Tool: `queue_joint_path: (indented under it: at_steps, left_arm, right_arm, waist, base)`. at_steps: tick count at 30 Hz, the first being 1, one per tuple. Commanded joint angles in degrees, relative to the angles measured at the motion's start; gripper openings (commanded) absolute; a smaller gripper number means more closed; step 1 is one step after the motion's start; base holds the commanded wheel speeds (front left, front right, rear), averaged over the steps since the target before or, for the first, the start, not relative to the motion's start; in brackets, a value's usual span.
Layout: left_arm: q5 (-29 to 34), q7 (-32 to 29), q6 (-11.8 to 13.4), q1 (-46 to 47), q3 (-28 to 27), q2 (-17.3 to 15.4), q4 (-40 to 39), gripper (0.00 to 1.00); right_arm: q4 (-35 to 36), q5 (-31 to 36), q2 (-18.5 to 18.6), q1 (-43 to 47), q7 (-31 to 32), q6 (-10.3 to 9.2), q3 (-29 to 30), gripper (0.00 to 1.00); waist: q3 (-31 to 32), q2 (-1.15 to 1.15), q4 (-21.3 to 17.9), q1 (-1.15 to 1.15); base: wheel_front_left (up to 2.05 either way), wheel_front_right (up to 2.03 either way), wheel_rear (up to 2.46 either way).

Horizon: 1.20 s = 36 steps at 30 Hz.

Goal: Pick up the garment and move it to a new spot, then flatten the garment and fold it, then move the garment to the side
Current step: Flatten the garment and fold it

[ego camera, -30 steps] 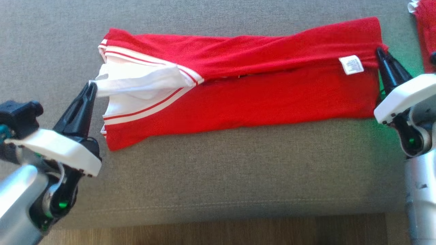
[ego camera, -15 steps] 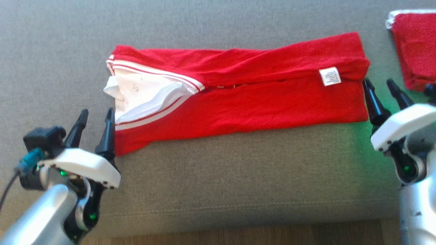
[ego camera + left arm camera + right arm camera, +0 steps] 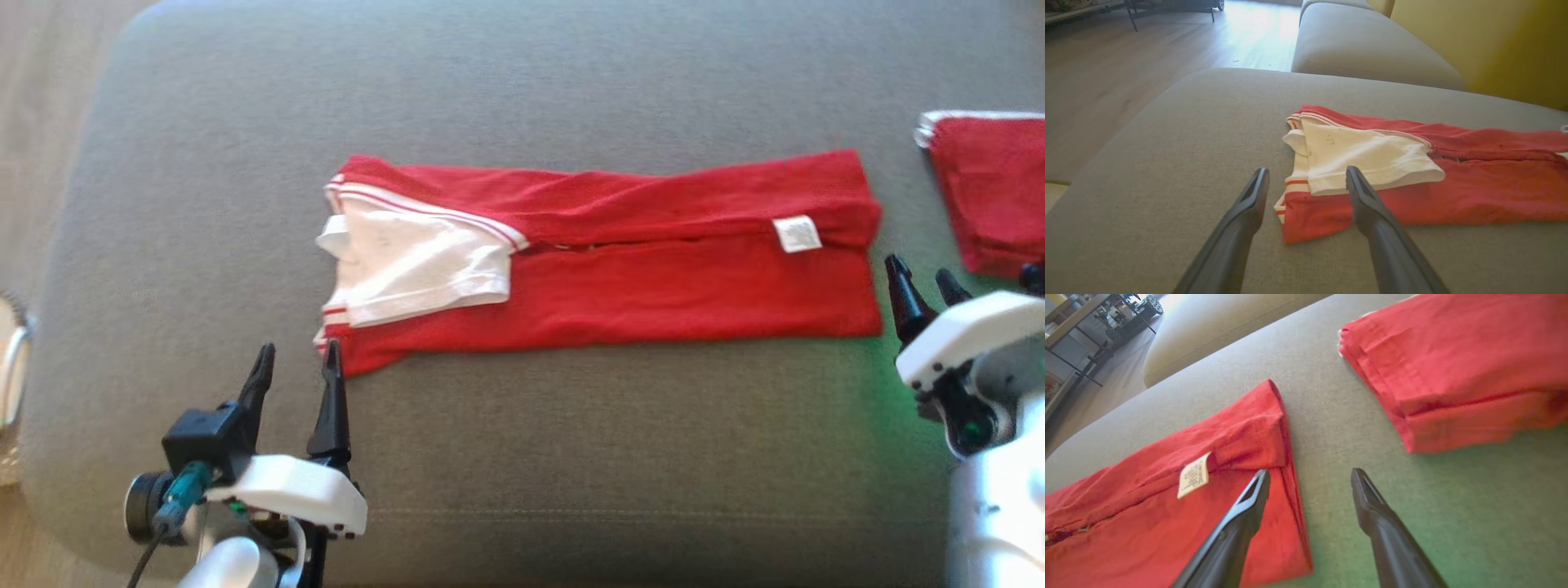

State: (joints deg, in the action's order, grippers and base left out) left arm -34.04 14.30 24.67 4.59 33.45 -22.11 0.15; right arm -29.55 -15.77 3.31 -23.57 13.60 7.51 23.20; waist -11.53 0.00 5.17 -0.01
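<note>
Left claw (image 3: pixel 298 347) and right claw (image 3: pixel 918 268) gape empty at either end of the red garment (image 3: pixel 653 286) (left tip possibly touching).

The white care tag (image 3: pixel 1194 475) sewn on the red garment (image 3: pixel 653 278) carries print too small to read.

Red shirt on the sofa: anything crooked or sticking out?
Mostly tidy strip, but the garment isn't square: its two long flaps meet along a slanted line, the white sleeve lies loose on top at the left end with a corner poking past the edge, and the care label faces up.
</note>
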Motion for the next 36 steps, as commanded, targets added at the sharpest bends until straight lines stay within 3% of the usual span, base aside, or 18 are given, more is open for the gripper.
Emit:
queue_joint_path:
  at_steps: [1, 10, 19, 20, 21, 23, 24, 36]
  left_arm:
    - [0.9, 0.7, -0.5, 1.2, -3.4, -0.3, -1.9, 1.00]
    - [5.2, 0.7, -3.7, -0.2, -5.9, 3.7, -1.2, 1.00]
    - [7.5, 0.7, -6.0, -1.8, -7.5, 6.7, -0.1, 1.00]
    - [7.7, 0.7, -6.3, -1.9, -7.8, 6.9, 0.1, 1.00]
    - [7.9, 0.7, -6.6, -2.0, -8.0, 7.1, 0.2, 1.00]
    - [8.3, 0.7, -7.1, -2.3, -8.6, 7.4, 0.5, 1.00]
    - [8.4, 0.7, -7.4, -2.6, -8.9, 7.3, 0.6, 1.00]
    - [9.6, 0.7, -8.9, -4.7, -12.1, 7.9, 1.5, 1.00]
  right_arm:
    - [0.6, 0.5, -0.3, -3.8, -0.6, -0.02, -0.6, 1.00]
    - [-9.9, 10.5, 1.6, -10.2, -2.8, -0.02, 5.5, 1.00]
    - [-17.3, 16.4, 1.5, -12.7, -2.8, -0.02, 9.0, 1.00]
    - [-18.0, 16.6, 1.5, -12.8, -2.7, -0.02, 9.2, 0.96]
    - [-18.7, 16.8, 1.4, -13.0, -2.6, -0.02, 9.3, 0.58]
    - [-20.0, 17.3, 1.4, -13.0, -2.0, -0.02, 9.1, 0.07]
    - [-20.5, 17.5, 1.4, -13.0, -1.8, -0.02, 9.0, 0.00]
    - [-16.4, 16.8, 4.2, -14.0, -5.6, -0.02, 4.9, 0.00]
  waist:
    - [0.3, 0.00, 1.7, 0.01]
    - [-1.1, 0.00, 6.0, 0.01]
    - [-0.9, 0.00, 7.0, 0.01]
    - [-0.8, 0.00, 7.0, 0.01]
    - [-0.7, 0.00, 6.9, 0.01]
    - [-0.5, 0.00, 6.7, 0.01]
    - [-0.3, 0.00, 6.5, 0.01]
    - [1.8, 0.00, 3.3, 0.01]
  base:
    - [0.00, 0.00, 0.00]
    - [0.00, 0.00, 0.00]
    - [0.00, 0.00, 0.00]
    - [0.00, 0.00, 0.00]
    - [0.00, 0.00, 0.00]
    - [0.00, 0.00, 0.00]
    - [0.00, 0.00, 0.00]
    - [0.00, 0.00, 0.00]
